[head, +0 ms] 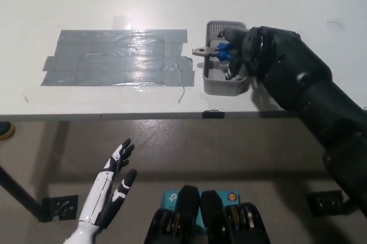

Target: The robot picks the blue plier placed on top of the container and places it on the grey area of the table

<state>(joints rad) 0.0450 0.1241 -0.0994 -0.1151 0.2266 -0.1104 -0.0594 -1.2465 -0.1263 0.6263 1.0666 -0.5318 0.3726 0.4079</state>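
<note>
- Your robot's left hand (112, 185) is white, slim and glossy, its fingers tipped and jointed in black, on a narrow white forearm.
- Your robot's right hand (241, 54) and arm are matt black throughout: bulky, rounded shell segments, widening from the wrist toward the frame's lower right edge.

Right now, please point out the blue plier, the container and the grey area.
blue plier (205, 51), head view, on its metal jaws.
container (222, 87), head view, on its near wall.
grey area (117, 57), head view, on its middle.
</note>
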